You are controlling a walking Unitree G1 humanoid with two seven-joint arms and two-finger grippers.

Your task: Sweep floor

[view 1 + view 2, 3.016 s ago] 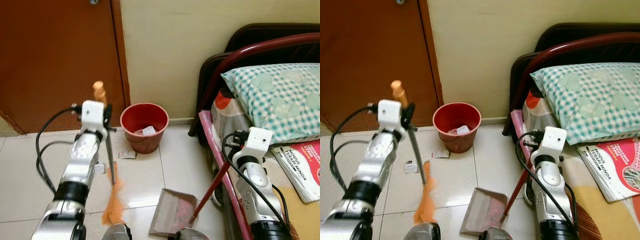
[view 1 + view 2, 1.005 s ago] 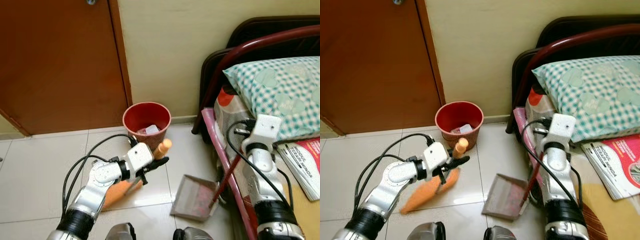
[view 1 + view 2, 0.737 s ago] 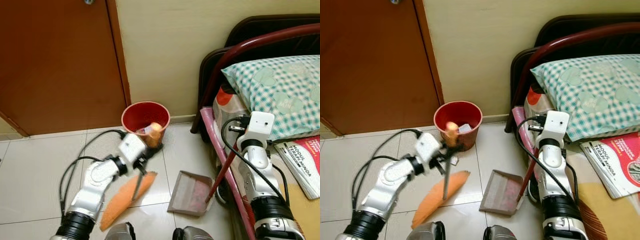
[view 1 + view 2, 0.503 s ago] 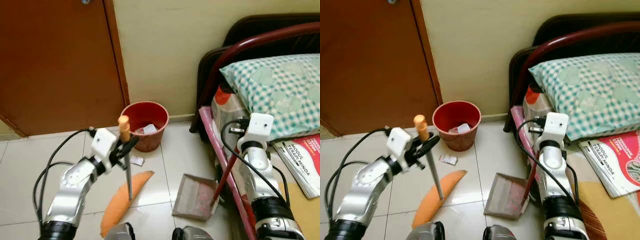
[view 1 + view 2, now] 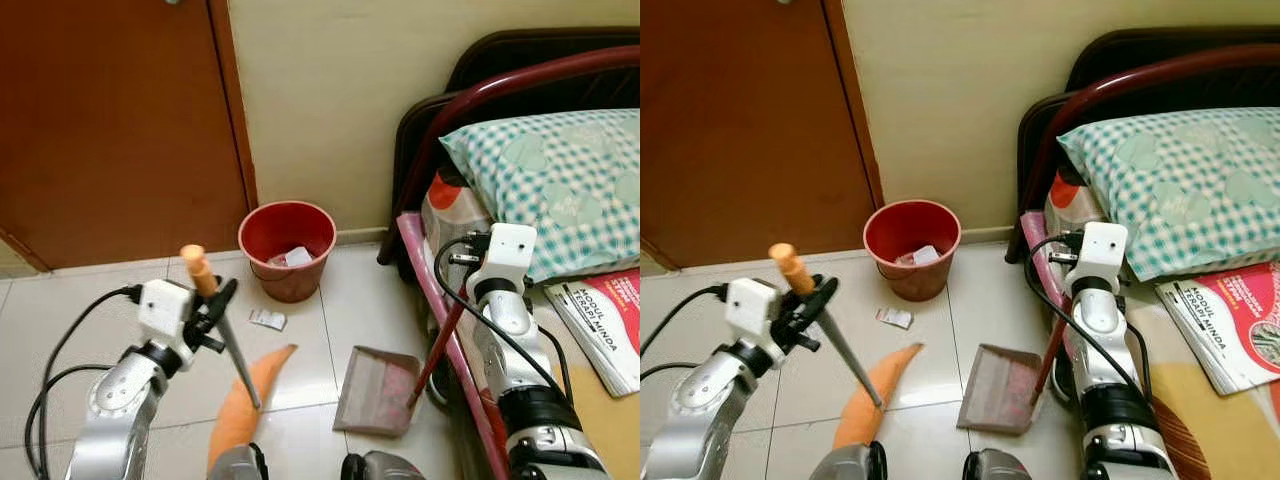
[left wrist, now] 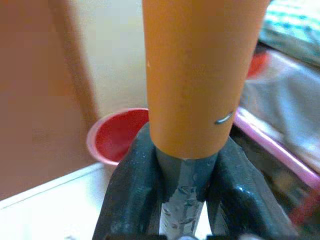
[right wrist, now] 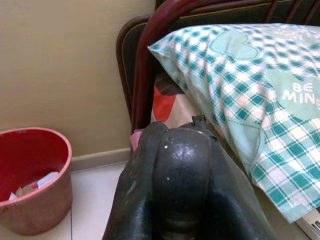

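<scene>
Broom (image 5: 243, 400) slants over the near-left tiles, orange bristles on the floor, left gripper (image 5: 215, 310) clamped on its shaft under the orange cap. Paper scrap (image 5: 268, 319) lies just beyond, near the red bin (image 5: 287, 248). Right gripper (image 7: 175, 170) is clamped on the dustpan (image 5: 373, 392) handle, holding it tilted, likely to catch debris.

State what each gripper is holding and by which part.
The left gripper holds the broom by its grey shaft just below the orange handle cap. The right gripper clamps the top of the dustpan's red handle.
</scene>
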